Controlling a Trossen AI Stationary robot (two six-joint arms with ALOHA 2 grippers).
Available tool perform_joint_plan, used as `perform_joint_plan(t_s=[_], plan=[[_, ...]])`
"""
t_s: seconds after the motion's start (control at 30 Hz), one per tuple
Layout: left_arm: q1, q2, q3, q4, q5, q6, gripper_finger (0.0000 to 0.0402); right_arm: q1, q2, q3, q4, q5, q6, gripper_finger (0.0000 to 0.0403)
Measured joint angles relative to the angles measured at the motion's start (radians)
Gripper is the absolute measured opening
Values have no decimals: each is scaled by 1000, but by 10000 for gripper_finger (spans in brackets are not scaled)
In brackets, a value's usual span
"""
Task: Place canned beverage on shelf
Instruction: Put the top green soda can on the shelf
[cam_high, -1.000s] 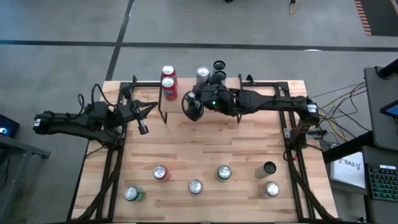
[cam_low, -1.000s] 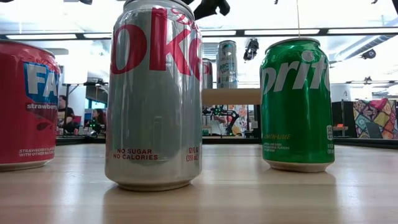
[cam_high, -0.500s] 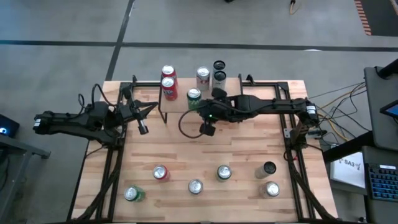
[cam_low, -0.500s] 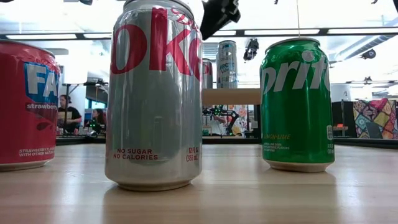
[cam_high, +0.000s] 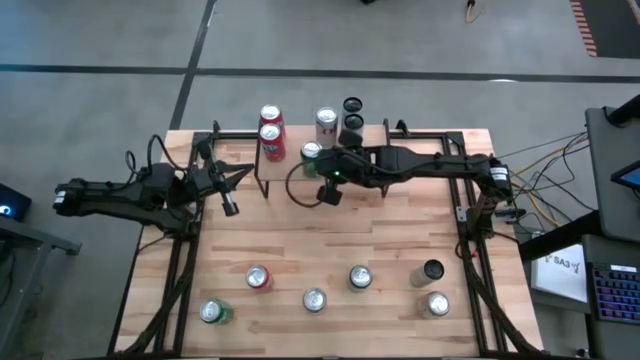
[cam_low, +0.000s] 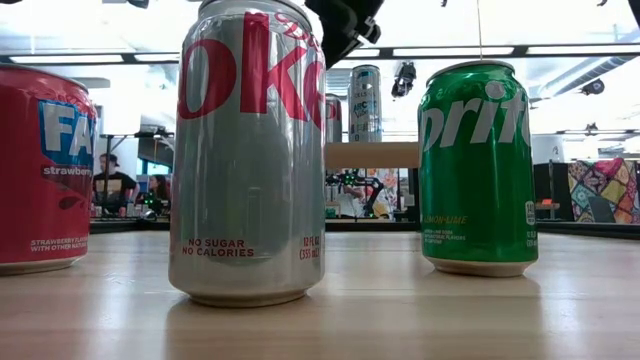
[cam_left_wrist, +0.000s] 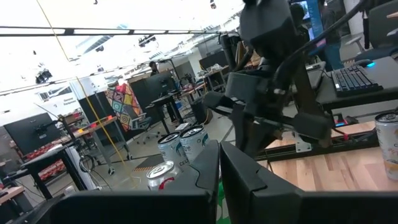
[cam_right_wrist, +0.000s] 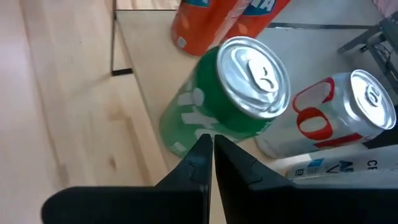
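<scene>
The right arm's fingers (cam_right_wrist: 211, 151) are pressed together with nothing between them. In the high view they (cam_high: 327, 194) hang over the shelf just inside its near edge, at about 12 o'clock on the table. The left arm's fingers (cam_left_wrist: 219, 163) are likewise closed and empty, waiting at about 9 o'clock (cam_high: 229, 205).

The shelf (cam_high: 370, 165) stands along the far edge of the worktop, at 12 o'clock. On it stands a green can (cam_high: 312, 156), upright and free of the fingers, which are just beside it on its 3 o'clock side. In the right wrist view the green can (cam_right_wrist: 224, 99) shows its silver top and pull tab, with the closed fingertips in front of its wall. Two red cans (cam_high: 270, 132) stand at the shelf's 9 o'clock end. A silver and red can (cam_high: 326, 122) stands behind the green can, and two dark-topped cans (cam_high: 351, 115) are next to it, toward 3 o'clock.

Near the 6 o'clock edge of the worktop stand six more cans: a green one (cam_high: 211, 312), a red one (cam_high: 258, 277), a silver one (cam_high: 314, 299), another green one (cam_high: 360, 277), a dark one (cam_high: 432, 270) and another silver one (cam_high: 437, 303).

In the low view a silver diet cola can (cam_low: 248, 150), a green lemon-lime can (cam_low: 476, 165) and a red strawberry can (cam_low: 42, 170) fill the foreground.
</scene>
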Motion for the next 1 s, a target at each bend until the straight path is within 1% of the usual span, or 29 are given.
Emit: perform_joint_plan(t_s=[0.27, 0.57, 0.8, 1.0], plan=[[0, 0, 0, 0, 0, 0, 0, -23, 0, -5, 11, -1, -1, 9], [0, 0, 0, 0, 0, 0, 0, -23, 0, -25, 68, -8, -24, 9], [0, 0, 0, 0, 0, 0, 0, -25, 0, -61, 161, -8, -48, 9], [0, 0, 0, 0, 0, 0, 0, -28, 0, -58, 177, -2, -31, 9]])
